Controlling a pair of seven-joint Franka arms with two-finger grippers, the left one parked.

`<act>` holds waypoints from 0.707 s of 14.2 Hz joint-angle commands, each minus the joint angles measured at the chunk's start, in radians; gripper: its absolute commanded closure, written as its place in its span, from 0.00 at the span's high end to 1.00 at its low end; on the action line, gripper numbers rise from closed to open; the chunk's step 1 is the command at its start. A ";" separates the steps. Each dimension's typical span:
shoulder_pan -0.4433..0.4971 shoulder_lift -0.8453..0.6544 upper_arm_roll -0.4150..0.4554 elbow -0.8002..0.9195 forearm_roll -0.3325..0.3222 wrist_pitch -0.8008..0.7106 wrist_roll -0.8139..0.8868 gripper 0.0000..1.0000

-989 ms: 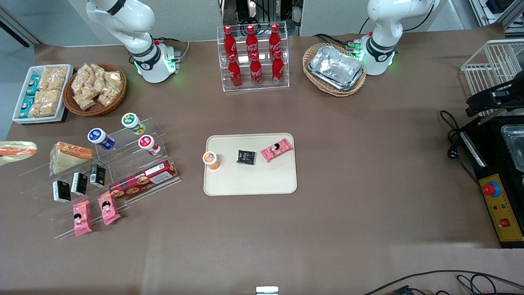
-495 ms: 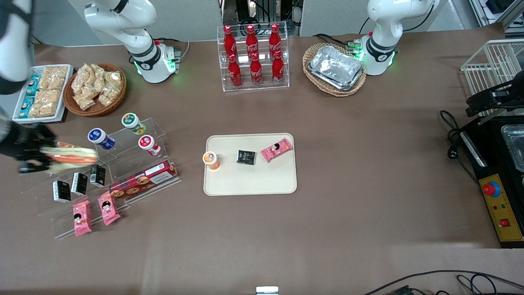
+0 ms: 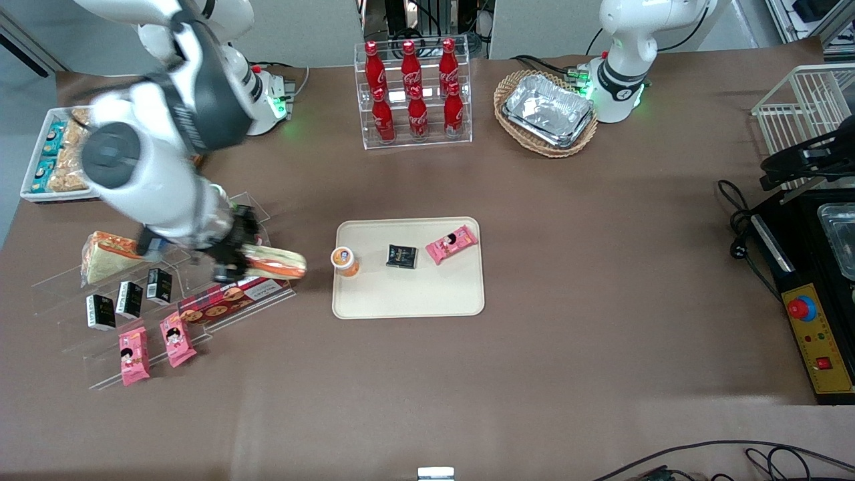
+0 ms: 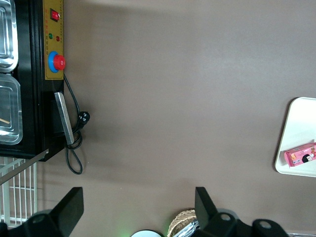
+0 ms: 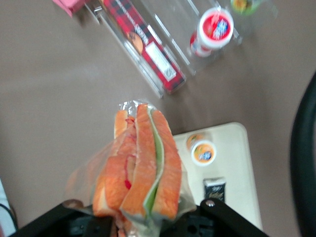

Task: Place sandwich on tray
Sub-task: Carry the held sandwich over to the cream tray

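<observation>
The pincer (image 3: 235,259), left of centre in the front view, is clamped on one end of the sandwich (image 3: 277,262), held above the counter (image 3: 601,267). The sandwich's long axis runs level across the frame, its free end pointing at the tray (image 3: 409,294) just to its right. The tray holds an orange-lidded cup (image 3: 345,260) at its near edge, a black packet (image 3: 401,256) and a pink packet (image 3: 451,244); its lower half is bare, probably the best landing spot.
</observation>
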 commanded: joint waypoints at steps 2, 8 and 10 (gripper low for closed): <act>0.092 0.114 -0.014 0.027 0.036 0.132 0.185 0.00; 0.213 0.243 -0.014 0.021 0.071 0.275 0.199 0.00; 0.253 0.297 -0.012 0.019 0.076 0.355 0.197 0.00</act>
